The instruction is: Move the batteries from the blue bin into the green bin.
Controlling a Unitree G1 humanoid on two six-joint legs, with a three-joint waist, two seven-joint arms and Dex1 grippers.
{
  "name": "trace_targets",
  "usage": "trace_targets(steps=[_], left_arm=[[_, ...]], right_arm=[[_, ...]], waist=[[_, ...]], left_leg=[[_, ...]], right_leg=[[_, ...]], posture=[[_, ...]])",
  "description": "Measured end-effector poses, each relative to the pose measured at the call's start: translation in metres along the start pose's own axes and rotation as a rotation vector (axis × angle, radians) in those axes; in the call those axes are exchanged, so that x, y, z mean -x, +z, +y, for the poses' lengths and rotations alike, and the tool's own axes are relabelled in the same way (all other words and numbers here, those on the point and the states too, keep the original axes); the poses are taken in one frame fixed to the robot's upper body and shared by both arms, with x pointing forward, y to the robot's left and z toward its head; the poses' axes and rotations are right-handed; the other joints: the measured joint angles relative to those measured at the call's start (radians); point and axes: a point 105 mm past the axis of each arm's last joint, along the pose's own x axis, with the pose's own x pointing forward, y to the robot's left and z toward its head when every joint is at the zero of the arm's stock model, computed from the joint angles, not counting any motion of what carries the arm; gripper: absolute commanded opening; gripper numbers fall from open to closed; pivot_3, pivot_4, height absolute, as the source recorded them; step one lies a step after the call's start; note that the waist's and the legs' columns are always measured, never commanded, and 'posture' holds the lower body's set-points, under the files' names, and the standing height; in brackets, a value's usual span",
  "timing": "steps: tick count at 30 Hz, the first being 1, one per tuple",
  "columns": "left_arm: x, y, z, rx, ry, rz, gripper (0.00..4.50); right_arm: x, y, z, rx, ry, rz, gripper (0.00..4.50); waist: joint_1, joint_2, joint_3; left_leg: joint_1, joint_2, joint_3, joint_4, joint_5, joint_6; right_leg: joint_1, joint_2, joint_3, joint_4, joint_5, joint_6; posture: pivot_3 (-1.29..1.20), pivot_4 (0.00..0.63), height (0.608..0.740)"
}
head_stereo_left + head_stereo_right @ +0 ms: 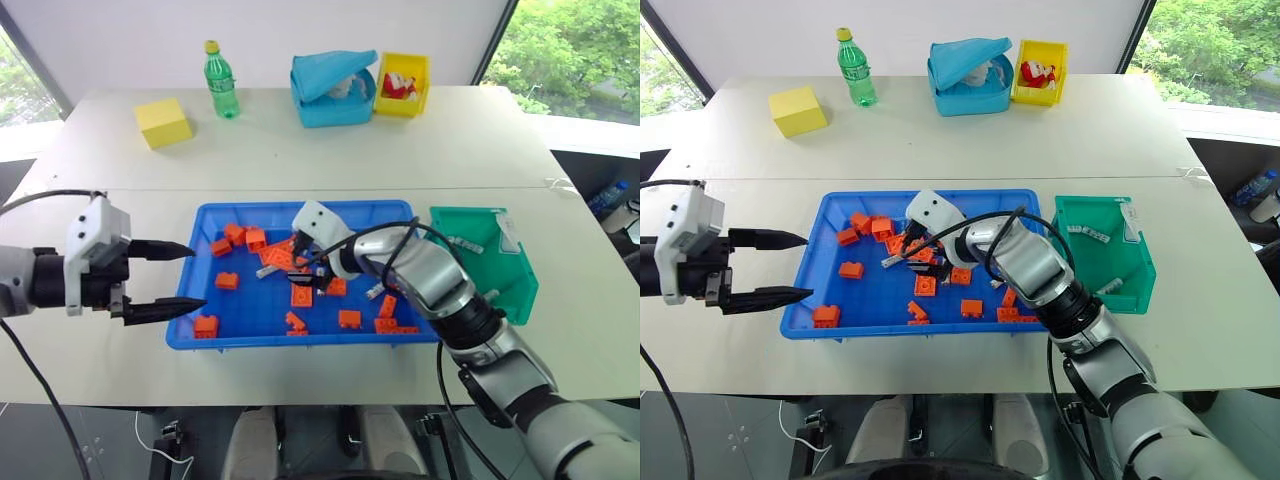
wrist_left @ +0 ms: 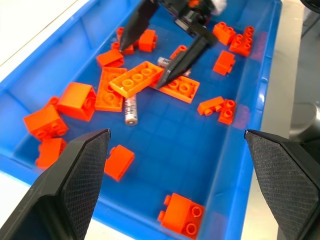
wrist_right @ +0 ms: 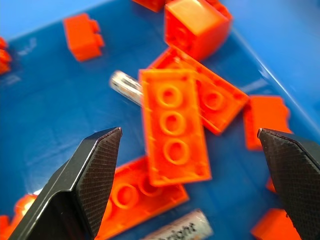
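Blue bin (image 1: pixel 190 335): orange bricks (image 1: pixel 227 280) scattered inside; batteries (image 2: pixel 131 110) lie among them.
Green bin (image 1: pixel 520 290): just right of blue bin, batteries (image 1: pixel 465 243) inside.
Right gripper (image 1: pixel 305 268): inside blue bin, spread wide over a brick, empty.
Left gripper (image 1: pixel 178 280): at blue bin's left rim, wide apart, empty.

I've got the blue bin (image 1: pixel 190 335) mid-bench, the green bin (image 1: pixel 520 290) just to its right. Toy bricks (image 1: pixel 227 281) and batteries (image 2: pixel 131 110) lie scattered inside it. Behind, along the far edge: block (image 1: pixel 162 122), bottle (image 1: pixel 220 80), lidded box (image 1: pixel 330 90), yellow bin (image 1: pixel 402 84).
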Motion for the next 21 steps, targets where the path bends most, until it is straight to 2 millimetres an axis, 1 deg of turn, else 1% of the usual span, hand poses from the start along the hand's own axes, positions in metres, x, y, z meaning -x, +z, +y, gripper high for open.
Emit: trace_targets(steps=[2, 3, 4, 8, 16, 18, 20, 21], left_arm=[[0.0, 0.001, 0.002, -0.011, 0.004, -0.002, 4.5], [-0.001, 0.001, 0.002, -0.013, 0.003, -0.001, 4.5], [-0.001, 0.001, 0.002, -0.014, 0.0, 0.001, 4.5], [-0.002, 0.001, 0.006, -0.014, 0.004, 0.001, 4.5], [-0.001, 0.002, 0.007, -0.032, 0.011, 0.0, 4.5], [-0.001, 0.002, 0.008, -0.033, 0.015, 0.001, 4.5], [-0.001, 0.001, 0.008, -0.035, 0.019, 0.005, 4.5], [-0.001, 0.001, 0.008, -0.035, 0.021, 0.006, 4.5]], right_arm=[[-0.001, -0.001, 0.002, 0.005, 0.006, 0.002, 3.57], [-0.001, -0.001, 0.003, 0.007, 0.009, 0.0, 3.15], [-0.002, -0.001, 0.003, 0.009, 0.012, -0.001, 2.62], [-0.004, -0.002, 0.005, -0.001, 0.027, 0.0, 2.62], [-0.01, -0.012, 0.004, -0.042, 0.047, 0.031, 2.62], [-0.01, -0.012, 0.003, -0.038, 0.05, 0.023, 2.08], [-0.011, -0.012, 0.003, -0.036, 0.05, 0.02, 1.35], [-0.011, -0.012, 0.002, -0.033, 0.049, 0.016, 1.2]], waist=[[0.0, 0.0, 0.0], [0.0, 0.0, 0.0], [0.001, 0.0, 0.0], [0.001, 0.0, 0.0], [0.0, 0.0, 0.0], [-0.001, 0.0, 0.0], [0.0, 0.0, 0.0], [0.0, 0.0, 0.0]], left_leg=[[0.0, 0.0, 0.0, 0.0, 0.0, 0.0], [0.0, 0.0, 0.0, 0.0, 0.0, 0.0], [0.0, 0.0, 0.0, 0.0, 0.0, 0.0], [0.0, 0.0, 0.0, 0.0, 0.0, 0.0], [0.0, 0.0, 0.0, 0.0, 0.0, 0.0], [0.0, 0.0, 0.0, 0.0, 0.0, 0.0], [0.0, 0.0, 0.0, 0.0, 0.0, 0.0], [0.0, 0.0, 0.0, 0.0, 0.0, 0.0]], right_leg=[[0.0, 0.0, 0.0, 0.0, 0.0, 0.0], [0.0, 0.0, 0.0, 0.0, 0.0, 0.0], [0.0, 0.0, 0.0, 0.0, 0.0, 0.0], [0.0, 0.0, 0.0, 0.0, 0.0, 0.0], [0.0, 0.0, 0.0, 0.0, 0.0, 0.0], [0.0, 0.0, 0.0, 0.0, 0.0, 0.0], [0.0, 0.0, 0.0, 0.0, 0.0, 0.0], [0.0, 0.0, 0.0, 0.0, 0.0, 0.0]], posture=[[0.0, 0.15, 0.736], [0.0, 0.15, 0.736], [0.0, 0.15, 0.736], [0.0, 0.15, 0.736], [0.0, 0.15, 0.736], [0.0, 0.15, 0.736], [0.0, 0.15, 0.736], [0.0, 0.15, 0.736]])
